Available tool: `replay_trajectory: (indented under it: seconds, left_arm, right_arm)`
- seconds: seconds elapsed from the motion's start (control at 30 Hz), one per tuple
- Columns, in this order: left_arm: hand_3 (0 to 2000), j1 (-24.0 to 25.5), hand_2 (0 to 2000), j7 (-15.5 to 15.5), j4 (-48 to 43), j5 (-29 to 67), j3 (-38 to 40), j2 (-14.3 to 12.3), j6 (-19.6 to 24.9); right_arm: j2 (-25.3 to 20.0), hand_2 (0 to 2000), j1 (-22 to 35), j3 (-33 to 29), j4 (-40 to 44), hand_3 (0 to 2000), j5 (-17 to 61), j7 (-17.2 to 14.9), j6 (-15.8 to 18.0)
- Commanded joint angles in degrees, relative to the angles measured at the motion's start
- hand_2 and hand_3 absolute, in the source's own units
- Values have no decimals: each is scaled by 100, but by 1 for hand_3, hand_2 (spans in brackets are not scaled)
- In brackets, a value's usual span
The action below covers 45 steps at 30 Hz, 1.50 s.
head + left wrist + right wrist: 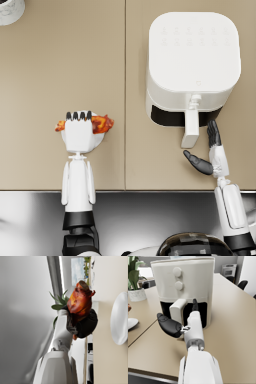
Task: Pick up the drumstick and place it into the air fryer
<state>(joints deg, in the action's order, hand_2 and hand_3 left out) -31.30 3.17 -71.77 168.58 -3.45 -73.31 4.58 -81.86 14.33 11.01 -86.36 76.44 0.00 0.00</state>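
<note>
A glossy red-brown and orange colour is shown by the drumstick (80, 303), with darker brown patches on its skin. The air fryer (192, 60) is coloured plain white, with a black band seen around its drawer opening and a white handle (190, 127), while the table (60, 65) is coloured a plain beige-tan. Both hands, the left hand (85, 323) and the right hand (174, 324), are coloured dark, nearly black, on white arms, and a white plate (120, 318) and green leaves of a plant (133, 271) in a white speckled pot are also seen.

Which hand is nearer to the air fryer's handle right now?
Right. The right hand sits open just beside the air fryer handle, not gripping it. The left hand is far across the table, holding the drumstick.
</note>
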Motion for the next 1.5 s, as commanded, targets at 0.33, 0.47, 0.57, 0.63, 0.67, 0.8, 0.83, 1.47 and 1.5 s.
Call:
replay_trajectory:
  seconds: [0.33,0.47,0.57,0.63,0.67,0.8,0.83,1.47,1.5]
  left_arm:
    - [2000,142,2000,-326,-1848,-2243,255,-68,-60]
    - [2000,180,2000,-335,-2016,-2711,193,-97,-61]
    - [2000,208,2000,-336,-2140,-2815,132,-119,-57]
    - [2000,222,2000,-336,-2210,-2845,163,-133,-52]
    - [2000,214,2000,-336,-2249,-2854,181,-142,-50]
    - [2000,218,2000,-336,-2293,-2871,170,-169,-49]
    - [2000,211,2000,-336,-2262,-2873,147,-178,-51]
    - [2000,-293,2000,-338,-2197,-2878,-654,-502,-45]
    - [2000,-357,2000,-337,-2140,-2878,-722,-539,-47]
  right_arm:
    - [-154,0,214,144,977,0,-1,0,0]
    - [-253,0,388,359,1063,0,-1,0,0]
    - [-364,0,598,576,1404,0,-1,0,0]
    - [-417,0,677,687,1499,0,-1,0,0]
    - [-433,0,727,764,1512,0,6,1,-55]
    - [-354,1361,804,976,1423,327,35,-1,-199]
    - [-325,2000,792,1007,1372,653,36,-2,-349]
    - [1226,2000,-631,1962,-1874,2000,25,-78,-513]
    - [1278,2000,-676,2023,-1957,2000,26,-77,-500]
